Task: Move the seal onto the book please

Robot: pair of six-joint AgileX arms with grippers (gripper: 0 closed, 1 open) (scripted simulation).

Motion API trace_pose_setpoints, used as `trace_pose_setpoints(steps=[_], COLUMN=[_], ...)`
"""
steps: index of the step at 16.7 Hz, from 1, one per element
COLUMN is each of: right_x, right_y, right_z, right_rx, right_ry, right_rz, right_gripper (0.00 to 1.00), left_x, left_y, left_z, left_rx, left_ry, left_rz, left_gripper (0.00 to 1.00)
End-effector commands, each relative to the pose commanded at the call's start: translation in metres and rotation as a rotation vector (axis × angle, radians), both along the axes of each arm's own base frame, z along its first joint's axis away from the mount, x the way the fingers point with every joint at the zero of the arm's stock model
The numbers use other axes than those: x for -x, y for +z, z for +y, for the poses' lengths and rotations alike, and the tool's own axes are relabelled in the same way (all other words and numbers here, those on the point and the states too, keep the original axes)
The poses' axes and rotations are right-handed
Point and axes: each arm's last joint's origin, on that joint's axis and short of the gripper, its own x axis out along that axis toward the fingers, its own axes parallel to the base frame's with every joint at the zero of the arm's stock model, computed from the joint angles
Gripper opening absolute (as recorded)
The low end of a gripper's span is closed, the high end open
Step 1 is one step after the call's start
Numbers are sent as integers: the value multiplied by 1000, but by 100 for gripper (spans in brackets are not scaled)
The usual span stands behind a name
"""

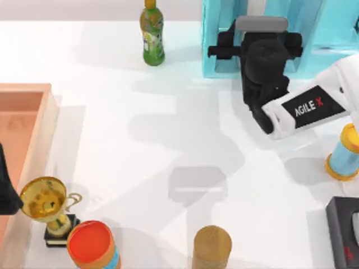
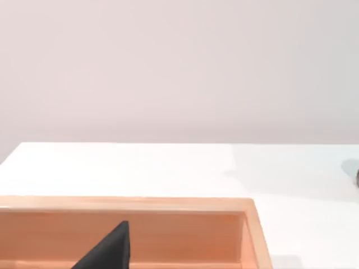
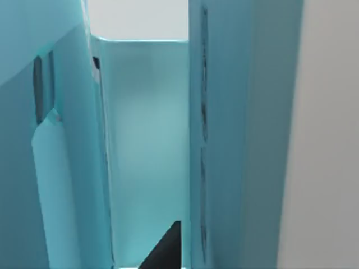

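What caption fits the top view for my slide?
Right gripper reaches the cyan shelf unit at the table's back, near a green bottle.

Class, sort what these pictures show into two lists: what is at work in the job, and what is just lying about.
At work: right pincer, at the cyan shelf unit.

Lying about: green bottle, wooden tray, gold trophy, orange-topped can, tan cylinder, blue-and-yellow spool, dark box; left pincer parked over the tray.

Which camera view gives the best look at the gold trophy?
The top view: the gold trophy stands whole near the table's left front, beside the wooden tray. The left wrist view has the tray, the right wrist view the cyan shelf.
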Motion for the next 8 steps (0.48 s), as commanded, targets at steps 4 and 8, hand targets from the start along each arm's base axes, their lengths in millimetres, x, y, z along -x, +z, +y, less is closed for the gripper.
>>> trace_pose_setpoints(steps=[4, 8], right_x=[0, 0], right_y=[0, 0], right_z=[0, 0], right_rx=[0, 0], right_ry=[0, 0], right_rz=[0, 0], right_gripper=[85, 55], left_x=[0, 0], left_y=[0, 0], left_z=[0, 0], left_rx=[0, 0], left_ry=[0, 0], left_rz=[0, 0], left_gripper=[100, 100])
